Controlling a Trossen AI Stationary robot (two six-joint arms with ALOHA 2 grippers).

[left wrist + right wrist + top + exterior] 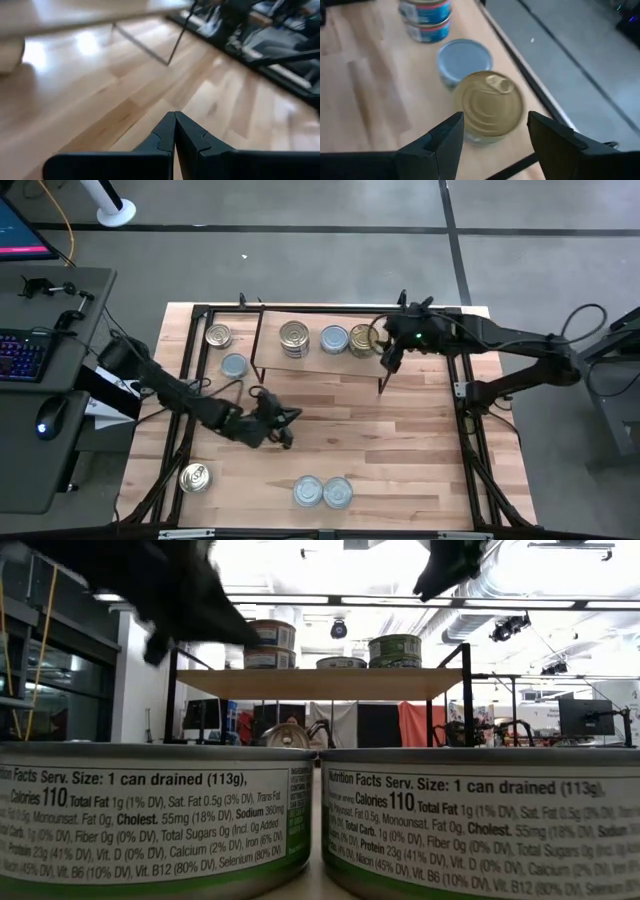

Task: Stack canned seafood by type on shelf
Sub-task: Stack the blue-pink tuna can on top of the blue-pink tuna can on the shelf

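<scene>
The shelf (320, 367) stands at the table's far middle. On it are a stack of two cans (294, 338), a pale blue-silver can (334, 339) and another stack of two with a gold can (362, 340) on top. My right gripper (386, 352) hovers open above the shelf's right end. In the right wrist view its fingers stand on either side of the gold can (490, 105) without touching it. My left gripper (285, 432) is shut with nothing in it, low over bare tabletop in front of the shelf, its fingertips (175, 122) pressed together.
Loose cans stand on the table: two left of the shelf (218, 335) (234, 365), one at the near left (194, 477), and a pair at the near edge (309, 492) (338, 492) that fills the low view's foreground (150, 820). Bare wood lies between the shelf and that pair.
</scene>
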